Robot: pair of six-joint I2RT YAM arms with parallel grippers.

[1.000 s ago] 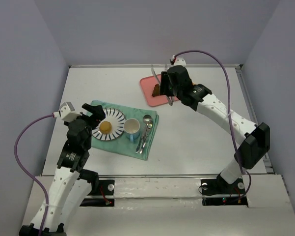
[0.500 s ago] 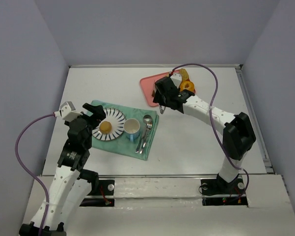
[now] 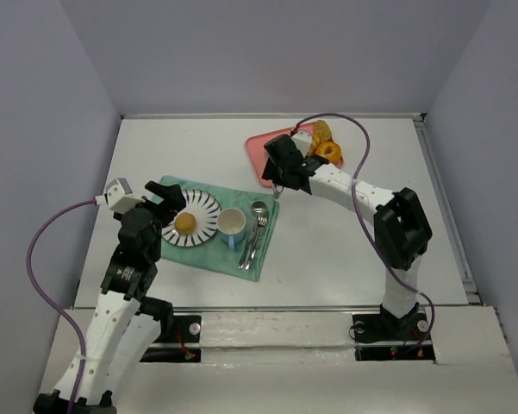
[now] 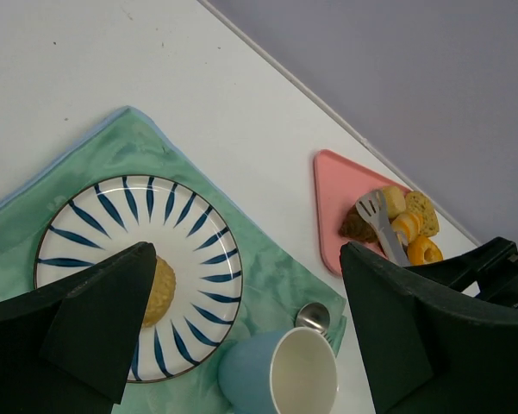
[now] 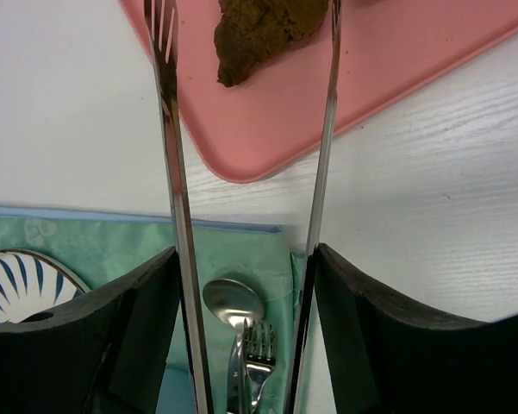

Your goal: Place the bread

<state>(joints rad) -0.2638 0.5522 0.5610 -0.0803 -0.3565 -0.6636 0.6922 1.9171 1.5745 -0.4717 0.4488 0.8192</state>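
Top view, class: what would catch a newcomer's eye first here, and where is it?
A golden bun sits on a blue-striped plate on the green cloth, left of centre. At the far side, the right gripper holds metal tongs open around a dark brown pastry on the pink tray.

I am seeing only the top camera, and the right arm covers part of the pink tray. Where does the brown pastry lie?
Observer: The right wrist camera shows the brown pastry on the pink tray, near a rounded corner.
Operator: Do the tongs grip it?
Observer: No. The tongs stand open, one arm on each side of the pastry; the forked arm is clear of it.
Operator: And the left hand, does it hold something?
Observer: No. Its own camera shows the left hand open, with nothing between the fingers.
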